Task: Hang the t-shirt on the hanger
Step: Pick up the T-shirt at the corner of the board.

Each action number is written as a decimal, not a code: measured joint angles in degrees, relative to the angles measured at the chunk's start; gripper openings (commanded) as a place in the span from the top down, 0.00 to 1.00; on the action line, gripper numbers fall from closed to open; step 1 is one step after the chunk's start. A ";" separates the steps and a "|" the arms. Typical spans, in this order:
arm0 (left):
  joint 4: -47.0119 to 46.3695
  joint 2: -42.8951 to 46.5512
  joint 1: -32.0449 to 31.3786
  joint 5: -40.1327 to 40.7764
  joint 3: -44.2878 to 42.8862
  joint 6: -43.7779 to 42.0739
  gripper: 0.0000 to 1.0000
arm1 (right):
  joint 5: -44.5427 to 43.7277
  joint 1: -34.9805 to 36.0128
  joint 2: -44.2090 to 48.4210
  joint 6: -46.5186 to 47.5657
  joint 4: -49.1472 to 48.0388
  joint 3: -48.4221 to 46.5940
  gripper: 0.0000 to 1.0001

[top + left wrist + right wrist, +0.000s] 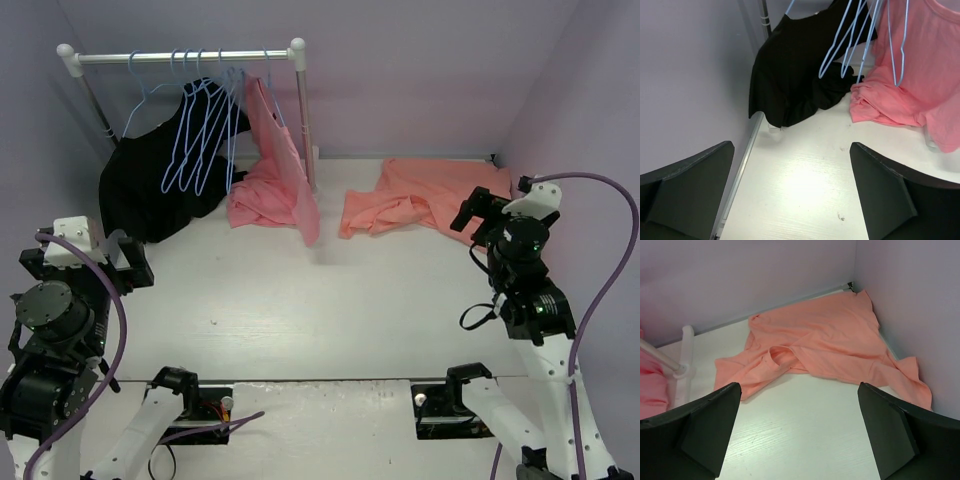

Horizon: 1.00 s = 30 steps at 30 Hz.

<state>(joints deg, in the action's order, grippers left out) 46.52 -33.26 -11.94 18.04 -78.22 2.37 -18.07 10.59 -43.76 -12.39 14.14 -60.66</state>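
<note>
The t-shirt [830, 347] lies limp and wrinkled on the white surface [805, 440] in the far right corner. Its long axis runs left to right, with the neck opening toward the left end. Thin blue wire hangers [200, 135] hang from the rack [180, 56], hooks up. The left hand [792, 170] and right hand [797, 415] gape wide, empty.

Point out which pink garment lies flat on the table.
The t-shirt in the far right corner, spread out before the right gripper. The other pink garment hangs from the rack on the left.
</note>
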 measured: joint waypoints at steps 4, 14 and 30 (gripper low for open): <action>0.10 0.02 0.00 -1.50 1.74 1.82 0.03 | -2.94 0.00 -2.79 -1.92 -0.25 2.02 0.00; 2.47 1.56 0.00 -4.81 7.31 6.02 0.03 | -8.99 -0.79 -29.33 -6.64 -1.87 1.88 0.00; 4.54 2.58 -0.50 -7.76 10.62 7.30 0.03 | -6.29 -6.78 -65.25 -5.72 -7.06 -11.11 0.27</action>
<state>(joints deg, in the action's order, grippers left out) 51.07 -30.68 -12.45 10.28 -67.59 9.67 -24.36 3.81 -109.01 -18.11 7.08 -71.77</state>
